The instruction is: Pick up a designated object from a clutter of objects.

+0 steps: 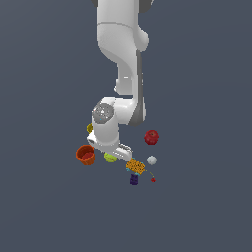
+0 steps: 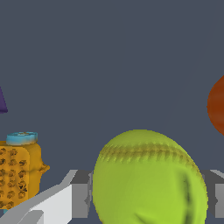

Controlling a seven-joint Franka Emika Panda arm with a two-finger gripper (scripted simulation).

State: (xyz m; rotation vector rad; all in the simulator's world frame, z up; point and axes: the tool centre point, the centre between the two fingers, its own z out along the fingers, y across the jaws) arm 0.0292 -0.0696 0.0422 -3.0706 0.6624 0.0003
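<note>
Down low, gripper (image 1: 114,152) with fingers (image 2: 65,199) spread on both sides of the yellow-green ball (image 2: 148,179); could not tell if squeezing it. Ball between orange-red cup (image 1: 85,154) and orange patterned box (image 1: 135,167), red apple (image 1: 151,137) farther off

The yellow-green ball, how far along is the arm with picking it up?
Done: the approach. The gripper is down over the yellow-green ball, and the wrist view shows the ball between the fingers. In hand: closing on it; whether the fingers already clamp it cannot be told. Left: lifting it clear of the orange patterned box and orange-red cup.
</note>
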